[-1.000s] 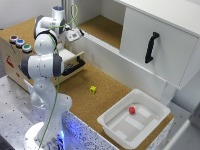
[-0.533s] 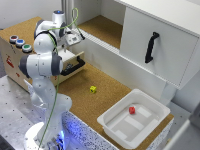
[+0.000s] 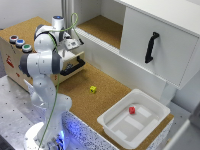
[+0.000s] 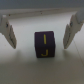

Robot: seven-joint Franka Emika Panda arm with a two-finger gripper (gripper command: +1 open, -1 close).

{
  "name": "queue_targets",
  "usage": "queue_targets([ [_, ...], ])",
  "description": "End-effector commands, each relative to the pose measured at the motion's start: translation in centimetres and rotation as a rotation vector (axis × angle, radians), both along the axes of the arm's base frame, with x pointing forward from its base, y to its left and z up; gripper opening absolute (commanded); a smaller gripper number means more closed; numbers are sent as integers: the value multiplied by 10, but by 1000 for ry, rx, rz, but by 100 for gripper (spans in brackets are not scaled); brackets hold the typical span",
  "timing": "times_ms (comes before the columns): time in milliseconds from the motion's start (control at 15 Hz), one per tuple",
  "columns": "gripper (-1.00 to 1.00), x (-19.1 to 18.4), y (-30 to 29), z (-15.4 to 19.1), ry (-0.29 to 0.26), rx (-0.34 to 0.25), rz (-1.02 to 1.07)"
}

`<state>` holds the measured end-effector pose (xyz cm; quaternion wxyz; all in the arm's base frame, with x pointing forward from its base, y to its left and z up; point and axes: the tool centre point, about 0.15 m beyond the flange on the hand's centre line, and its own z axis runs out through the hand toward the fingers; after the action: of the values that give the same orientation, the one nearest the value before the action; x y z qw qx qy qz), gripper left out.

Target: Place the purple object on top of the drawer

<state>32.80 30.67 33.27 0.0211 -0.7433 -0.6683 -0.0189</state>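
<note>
Over the drawer [image 3: 30, 57], the gripper [image 4: 40, 37] hangs with its jaws spread wide; in the wrist view the fingers [image 4: 7, 31] stand on either side of the purple cube [image 4: 45, 44], clear of its faces and gripping nothing. The cube, marked with yellow lines, sits on a pale surface, judged to be the inside of the open drawer, though the arm [image 3: 45, 55] hides that spot in the exterior view. The placing step has yet to begin; the next move calls for lowering further around the cube and closing on it. Near the drawer lies a yellow block [image 3: 93, 89]; well apart, a white tray [image 3: 152, 112] holds a red block [image 3: 132, 110].
</note>
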Motion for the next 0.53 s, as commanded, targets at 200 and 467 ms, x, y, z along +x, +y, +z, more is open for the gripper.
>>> queue_targets([
  [200, -100, 6, 7, -18, -8, 31, 57],
  [467, -100, 0, 9, -5, -50, 1, 73],
])
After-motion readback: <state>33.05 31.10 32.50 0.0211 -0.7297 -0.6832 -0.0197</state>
